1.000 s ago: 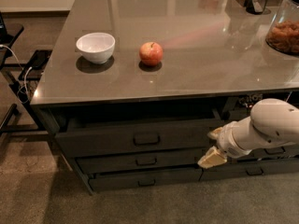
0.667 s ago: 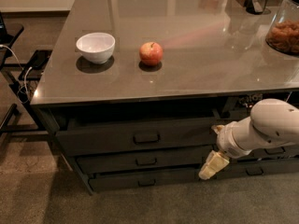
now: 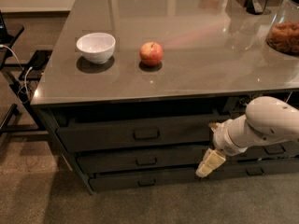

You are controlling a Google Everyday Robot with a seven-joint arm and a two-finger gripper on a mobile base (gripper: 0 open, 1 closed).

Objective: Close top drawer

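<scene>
The top drawer point(image 3: 117, 133) is a wide dark-grey front under the counter edge. It stands out a little from the counter, with a dark gap above it. Its small metal loop handle point(image 3: 146, 134) is mid-front. Two like-fronted drawers point(image 3: 140, 161) lie below it. My gripper point(image 3: 209, 163) hangs at the end of the white arm point(image 3: 266, 125), at the right end of these drawer fronts. Its cream fingers point(image 3: 207, 164) point down and left, level with the second drawer. It holds nothing that I can see.
On the grey counter point(image 3: 196, 69) stand a white bowl point(image 3: 96, 46) and a red apple point(image 3: 151, 53). A glass jar point(image 3: 284, 31) with brown contents stands at the right edge. Narrower dark drawers point(image 3: 273, 149) lie behind the arm. A dark frame with cables point(image 3: 18, 83) stands at the left.
The gripper's fingers now point more steeply down. The top drawer has moved in a little; the bowl and the apple have not moved.
</scene>
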